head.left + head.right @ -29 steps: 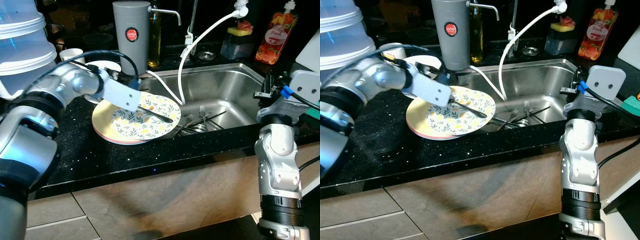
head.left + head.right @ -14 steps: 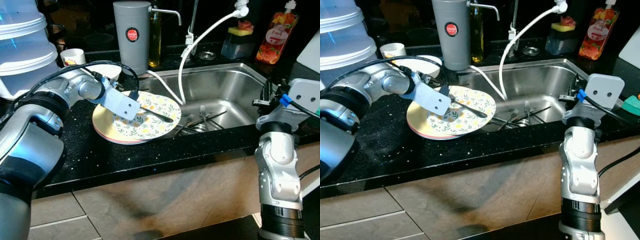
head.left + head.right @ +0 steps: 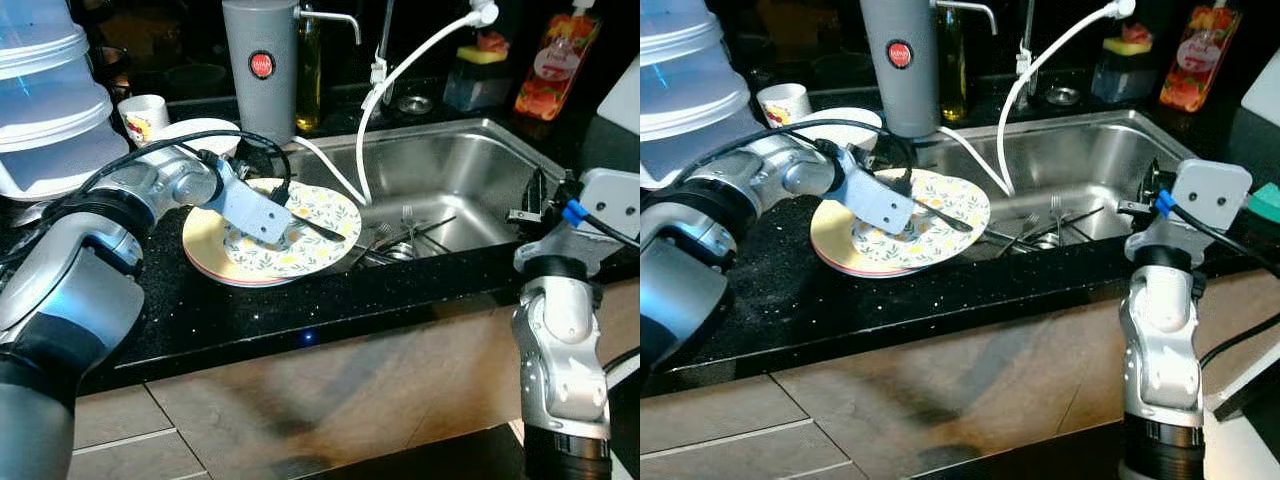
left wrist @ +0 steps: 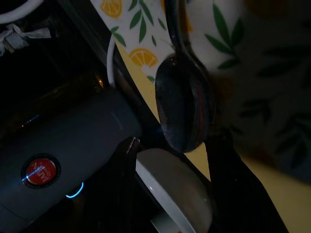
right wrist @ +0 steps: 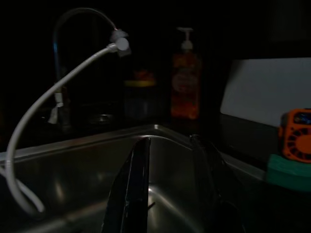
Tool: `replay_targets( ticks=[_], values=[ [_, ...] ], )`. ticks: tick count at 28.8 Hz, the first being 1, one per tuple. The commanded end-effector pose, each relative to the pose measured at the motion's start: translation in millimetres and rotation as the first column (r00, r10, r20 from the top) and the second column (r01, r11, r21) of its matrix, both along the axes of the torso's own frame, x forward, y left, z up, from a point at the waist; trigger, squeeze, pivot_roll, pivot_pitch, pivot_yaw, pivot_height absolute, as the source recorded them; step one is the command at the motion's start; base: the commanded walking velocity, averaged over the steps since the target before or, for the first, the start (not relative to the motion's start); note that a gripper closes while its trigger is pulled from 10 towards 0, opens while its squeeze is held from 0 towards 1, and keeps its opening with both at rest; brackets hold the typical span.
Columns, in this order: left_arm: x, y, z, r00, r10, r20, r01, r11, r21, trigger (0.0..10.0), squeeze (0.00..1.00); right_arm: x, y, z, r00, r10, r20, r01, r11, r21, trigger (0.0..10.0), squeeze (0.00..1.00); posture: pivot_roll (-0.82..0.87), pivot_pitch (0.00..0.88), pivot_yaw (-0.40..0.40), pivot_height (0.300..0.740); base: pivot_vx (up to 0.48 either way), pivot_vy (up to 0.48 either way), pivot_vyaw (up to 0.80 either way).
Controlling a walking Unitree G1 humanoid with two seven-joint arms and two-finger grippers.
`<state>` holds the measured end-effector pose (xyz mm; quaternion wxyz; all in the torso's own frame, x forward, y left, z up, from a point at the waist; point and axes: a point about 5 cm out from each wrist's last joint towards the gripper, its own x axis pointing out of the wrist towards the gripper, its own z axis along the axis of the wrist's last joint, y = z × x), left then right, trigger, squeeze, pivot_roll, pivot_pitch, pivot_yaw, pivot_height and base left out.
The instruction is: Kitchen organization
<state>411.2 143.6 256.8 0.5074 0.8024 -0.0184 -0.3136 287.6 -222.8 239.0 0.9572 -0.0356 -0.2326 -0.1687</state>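
Observation:
A leaf-and-lemon patterned plate [image 3: 300, 255] tops a stack of plates on the black counter, left of the sink. A dark spoon [image 3: 318, 227] lies on it, handle pointing toward the sink. My left gripper [image 3: 273, 192] is low over the plate's back edge. In the left wrist view it [image 4: 176, 138] stands open, a finger on either side of the spoon's bowl [image 4: 183, 109]. My right gripper [image 3: 537, 190] hovers open at the sink's right rim, nothing between its fingers [image 5: 131, 194].
The steel sink [image 3: 450, 165] holds forks [image 3: 405, 232], and a white hose [image 3: 400, 70] loops into it. A grey canister [image 3: 262, 70], white bowl [image 3: 195, 130] and cup [image 3: 145, 115] stand behind the plates. Stacked plastic tubs [image 3: 45, 100] are at far left, a soap bottle [image 3: 558, 60] at back right.
My left wrist has dropped and drawn back toward the spoon's bowl end. The spoon and plates lie where they were. The camera shifted slightly; the right gripper dropped a little.

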Motion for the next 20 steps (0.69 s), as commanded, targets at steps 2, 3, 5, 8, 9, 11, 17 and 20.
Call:
replay_targets(
  ticks=[2,3,5,8,9,11,17,20],
  values=[
    [-1.3,1.2,-19,1.0,0.003,-0.023,-0.002,0.999,0.038,10.0,0.0,-2.1,1.3,2,1.0,0.002,0.003,-0.002,1.0,0.005,10.0,0.0,-0.03,0.077,0.043,0.74,0.0,0.0,0.0],
    [-1.7,1.6,-24,1.0,0.003,-0.024,-0.002,0.999,0.042,8.3,0.0,-2.2,1.0,2,1.0,0.001,0.001,-0.001,1.0,0.006,10.0,0.0,-0.03,0.077,0.043,0.74,0.0,0.0,0.0],
    [-2.8,2.9,-30,0.999,0.005,-0.036,-0.004,0.999,0.043,4.9,0.0,-1.7,0.6,2,1.0,0.0,-0.001,0.0,1.0,0.006,10.0,0.0,-0.03,0.08,0.038,0.74,0.0,0.0,0.0],
    [-3.2,3.3,-32,0.999,0.003,-0.037,-0.002,0.999,0.046,2.5,0.0,-1.5,0.5,2,1.0,0.0,-0.002,0.0,1.0,0.006,10.0,0.0,-0.03,0.08,0.038,0.74,0.0,0.0,0.0],
    [-3.4,4.2,-35,0.999,0.004,-0.036,-0.002,0.999,0.047,0.0,0.0,-0.9,0.5,3,1.0,0.001,-0.002,-0.001,1.0,0.006,10.0,0.0,-0.03,0.079,0.037,0.74,0.0,0.0,0.0],
    [-2.9,5.5,-35,1.0,0.002,-0.014,-0.001,0.999,0.047,0.0,0.0,0.6,0.2,4,1.0,0.002,-0.002,-0.002,1.0,0.006,10.0,0.0,-0.03,0.072,0.031,0.74,0.0,0.0,0.0],
    [1.2,5.3,-11,0.996,-0.015,0.092,0.015,1.0,-0.008,0.0,0.0,4.2,-0.4,7,1.0,0.005,0.005,-0.005,1.0,0.006,10.0,0.0,-0.02,0.057,0.025,0.74,0.0,0.0,0.0],
    [2.1,4.6,3,0.992,-0.023,0.127,0.028,0.999,-0.036,0.0,0.0,5.6,-0.5,8,1.0,0.006,0.008,-0.006,1.0,0.007,10.0,0.0,-0.02,0.053,0.024,0.74,0.0,0.0,0.0]
  ],
)
